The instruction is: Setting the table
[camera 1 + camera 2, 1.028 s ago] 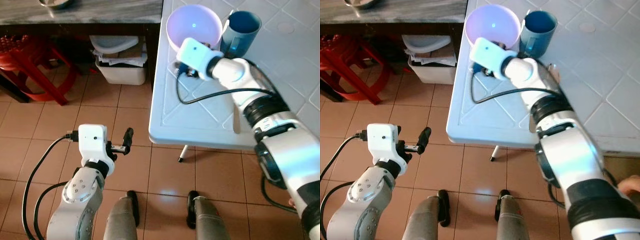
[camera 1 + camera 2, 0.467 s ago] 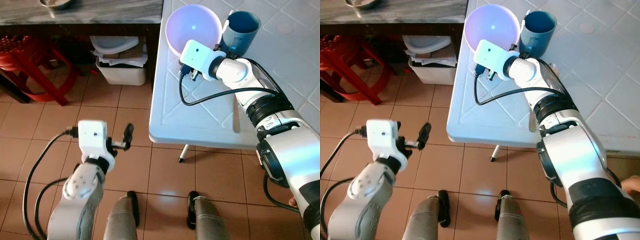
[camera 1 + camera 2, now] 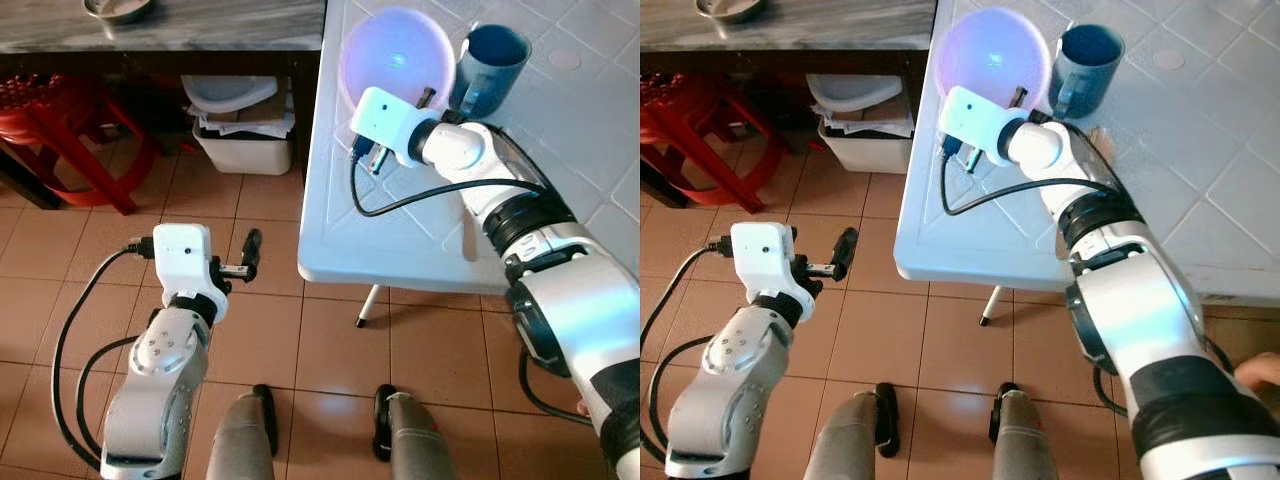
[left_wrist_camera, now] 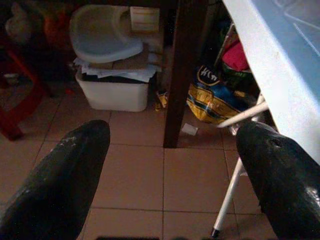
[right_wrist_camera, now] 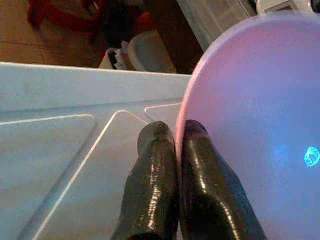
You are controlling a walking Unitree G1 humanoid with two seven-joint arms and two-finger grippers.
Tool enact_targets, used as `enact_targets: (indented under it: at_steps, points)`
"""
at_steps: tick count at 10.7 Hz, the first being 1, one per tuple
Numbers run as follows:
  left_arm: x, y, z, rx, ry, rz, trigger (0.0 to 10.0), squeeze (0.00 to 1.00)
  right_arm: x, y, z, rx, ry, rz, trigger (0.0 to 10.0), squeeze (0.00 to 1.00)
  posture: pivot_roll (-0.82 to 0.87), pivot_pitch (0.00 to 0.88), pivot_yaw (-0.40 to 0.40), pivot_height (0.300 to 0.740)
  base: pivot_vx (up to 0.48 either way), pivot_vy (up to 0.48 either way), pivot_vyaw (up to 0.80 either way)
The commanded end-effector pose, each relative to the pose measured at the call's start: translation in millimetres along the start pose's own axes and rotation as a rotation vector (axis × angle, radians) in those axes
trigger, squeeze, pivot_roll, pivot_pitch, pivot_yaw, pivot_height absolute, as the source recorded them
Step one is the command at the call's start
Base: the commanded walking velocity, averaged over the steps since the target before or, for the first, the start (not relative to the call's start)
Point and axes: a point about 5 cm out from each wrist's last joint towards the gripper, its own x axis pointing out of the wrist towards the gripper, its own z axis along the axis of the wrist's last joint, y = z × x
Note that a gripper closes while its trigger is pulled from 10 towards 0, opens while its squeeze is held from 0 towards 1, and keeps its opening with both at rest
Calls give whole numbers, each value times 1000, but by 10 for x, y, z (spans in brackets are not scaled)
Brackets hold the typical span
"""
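The right tool (image 5: 175,150) clamps the near rim of a pale purple bowl (image 3: 395,55) on the white surface (image 3: 400,230), one black finger inside the rim and the other outside it, pressed together on the thin wall. The bowl looks tipped toward the robot, its far edge raised, though whether its base touches the surface cannot be told. Just beyond the tool and to its right stands a blue mug (image 3: 490,68), upright, close beside the bowl. A black cable (image 3: 420,195) loops from the right wrist across the surface below the tool.

The left tool (image 3: 250,260) hangs off the surface's near corner, above the brown tiled floor (image 3: 300,330), its two fingers (image 4: 70,175) set wide apart and holding nothing. Ahead of that tool sits a white bin (image 4: 112,92) stacked with papers and a pale plastic seat, tucked under a dark stone counter (image 3: 160,30). A red plastic stool (image 3: 70,130) stands to the left of the bin, and a small metal dish (image 3: 118,8) rests on the counter.
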Motion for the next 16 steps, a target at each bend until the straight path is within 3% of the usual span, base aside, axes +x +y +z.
enact_targets:
  at_steps: [1,4,6,8,11,12,13,16]
  points:
    - [26,82,-44,37,-5,19,10000,0,48,-98,220,-32,-77,-43,0,0,106,175,58,740,0,0,0]
    - [142,139,44,36,-74,115,10000,0,110,4,518,-3,-276,-108,0,0,88,162,51,740,0,0,0]
    - [194,178,9,97,-100,146,10000,0,115,181,742,161,-499,-207,0,0,88,134,46,740,0,480,0]
    - [213,213,73,97,-141,167,10000,0,37,391,689,294,-571,-268,0,0,76,132,14,740,0,480,0]
    - [48,162,-60,65,-141,184,10000,0,-421,592,160,650,-456,-422,0,0,75,71,-1,740,0,480,0]
    - [10,151,-86,70,-139,189,10000,0,-633,622,-35,700,-388,-489,0,0,59,50,4,740,0,480,0]
    - [13,131,-92,80,-143,173,10000,0,-750,643,-133,699,-348,-515,0,0,54,54,9,740,0,480,0]
    - [-27,88,-154,55,-146,90,10000,0,-1017,855,-275,838,-220,-530,0,0,32,17,16,740,0,472,0]
